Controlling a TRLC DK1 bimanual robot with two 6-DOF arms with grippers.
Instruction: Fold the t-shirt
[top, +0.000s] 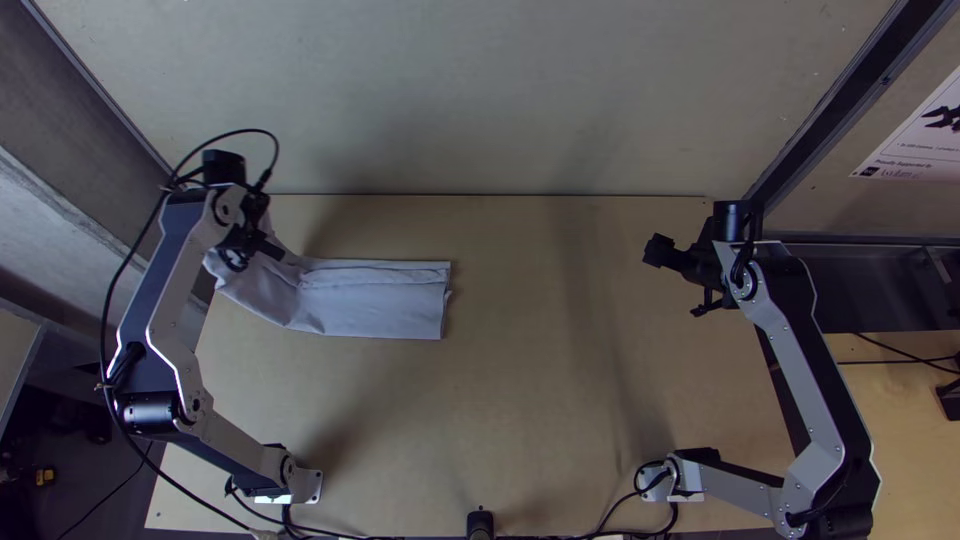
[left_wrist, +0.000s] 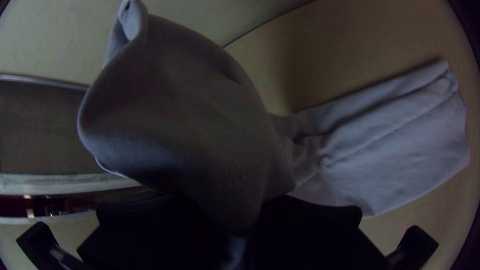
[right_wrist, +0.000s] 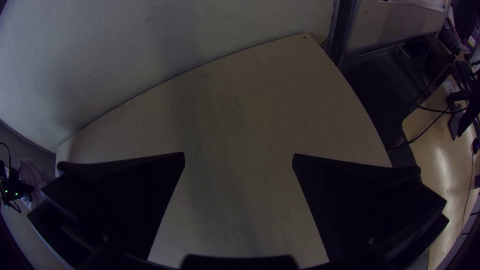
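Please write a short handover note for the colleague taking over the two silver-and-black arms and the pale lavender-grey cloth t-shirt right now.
Left gripper, wide flat black fingers: shut on the pale lavender-grey cloth t-shirt, at its bunched, raised end.
Right gripper, same black build: open, holding nothing, over the right side of the light wooden table.
Shirt: on the table's left half; the part towards the middle lies flat.
Done: that flat part is a narrow strip with creases along its length.
Left: the held end is not laid down; probably lower and smooth it, then fold the strip shorter.
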